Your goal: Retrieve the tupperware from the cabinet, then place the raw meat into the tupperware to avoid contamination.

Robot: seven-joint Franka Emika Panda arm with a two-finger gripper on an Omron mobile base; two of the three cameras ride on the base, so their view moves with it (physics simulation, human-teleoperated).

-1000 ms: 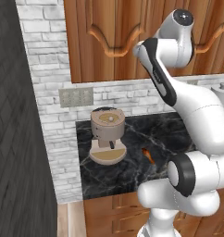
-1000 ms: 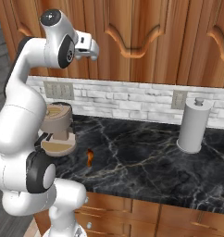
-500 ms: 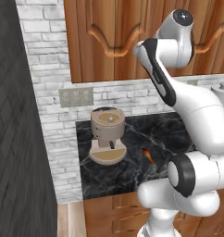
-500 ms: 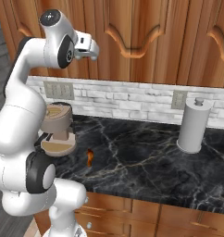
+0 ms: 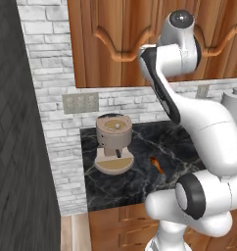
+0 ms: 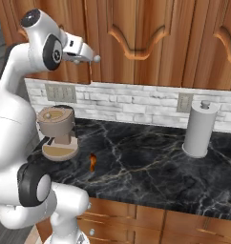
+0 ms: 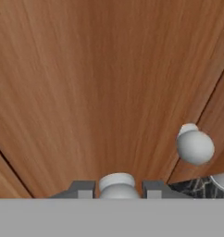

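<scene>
Claw (image 7: pixel 117 190) at cabinet (image 7: pixel 86 92) door, fingers straddling knob (image 7: pixel 116 185), grip unclear. Second knob (image 7: pixel 195 146) at 3 o'clock. Meat (image 6: pixel 92 162) on table (image 6: pixel 151 167). No writing legible.

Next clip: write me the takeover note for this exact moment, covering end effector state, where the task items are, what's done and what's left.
End effector: up at the cabinet doors, fingers either side of a round silver knob; whether it has clamped the knob cannot be told.
Cabinet: doors closed. A second knob sits on the adjoining door.
Raw meat: lying on the black marble counter, just right of the coffee machine.
Paper towel holder stands at the counter's right.
Done: reach to the knob.
Left: pull the door open, take out the tupperware, set it down, put the meat in.
</scene>
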